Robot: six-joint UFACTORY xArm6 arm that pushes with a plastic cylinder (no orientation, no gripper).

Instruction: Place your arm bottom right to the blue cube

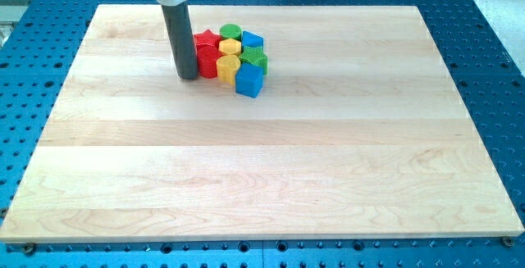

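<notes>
- The arm ends in a straight dark rod standing upright; it holds nothing, and as a plain rod it has no opening to be wide or narrow.
- The rod's lower end, my tip (188, 76), rests on the wooden board (262, 170) in the board's upper-left part.
- Just to the view's right of the tip lies a tight cluster of small blocks, all touching or nearly touching one another.
- Closest to the tip is a red block (207, 58), touching the rod or just beside it; its exact shape is hard to make out.
- Up and to the right of the tip sits a red star (210, 38).
- Further right and upward is a green cylinder (230, 31).
- To the right of the tip, past the red block, are a yellow block (230, 47) and, lower, a yellow heart-shaped block.
- The blue cube (249, 80) lies to the right of the tip and very slightly below it, at the cluster's bottom-right edge, with the red and yellow blocks between it and the tip.
- A second blue block (252, 40) sits at the cluster's upper right, above a green block (257, 59).
- The tip stands on the blue cube's left side.
- The board lies on a blue perforated table (492, 71).
</notes>
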